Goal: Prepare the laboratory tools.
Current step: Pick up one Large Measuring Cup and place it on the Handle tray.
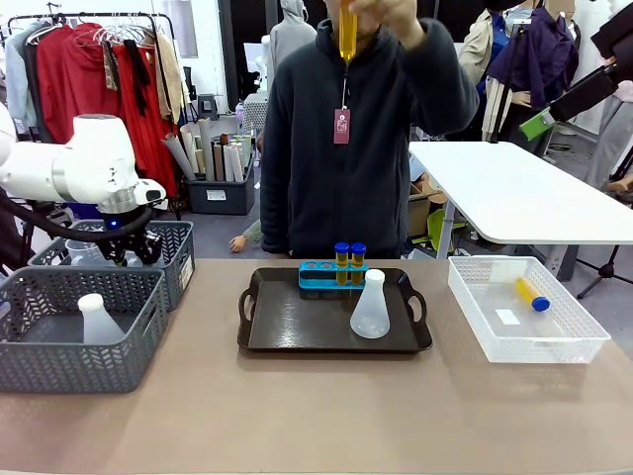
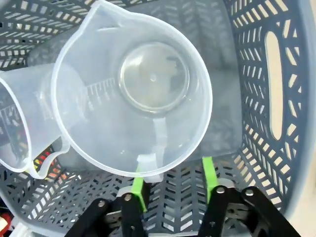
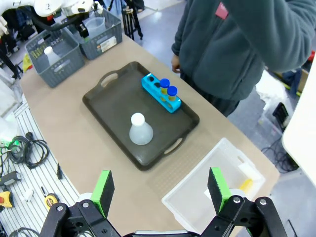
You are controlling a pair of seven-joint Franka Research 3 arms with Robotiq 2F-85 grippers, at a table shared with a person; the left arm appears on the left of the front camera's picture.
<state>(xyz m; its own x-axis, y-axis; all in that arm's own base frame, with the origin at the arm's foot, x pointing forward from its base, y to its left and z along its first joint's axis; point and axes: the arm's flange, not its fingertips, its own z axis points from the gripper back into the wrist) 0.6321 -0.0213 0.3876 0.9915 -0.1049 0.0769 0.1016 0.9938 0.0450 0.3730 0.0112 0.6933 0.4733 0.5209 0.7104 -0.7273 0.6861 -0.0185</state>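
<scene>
Left jaws [image 2: 173,173]: half-parted, green pads either side of the handle of the clear graduated plastic beaker [image 2: 133,89]. One pad is just beside the handle and the other stands off it, with no firm pinch visible.

Beaker: upright in the far grey woven basket [image 2: 276,98] at the worktop's [image 3: 54,113] left end. Mouth up, long axis in line with the fingers, handle turned toward the jaws.

Edges: a second clear beaker [image 2: 19,123] sits close against one side, and the basket wall is near on the other. The open way out is probably straight up.

Right jaws [image 3: 160,190]: spread wide, empty, high over the worktop's right end, well apart from the beaker. The left arm is nearer.

Centre: black tray [image 1: 297,332] carrying a translucent white conical flask [image 1: 371,309].
</scene>
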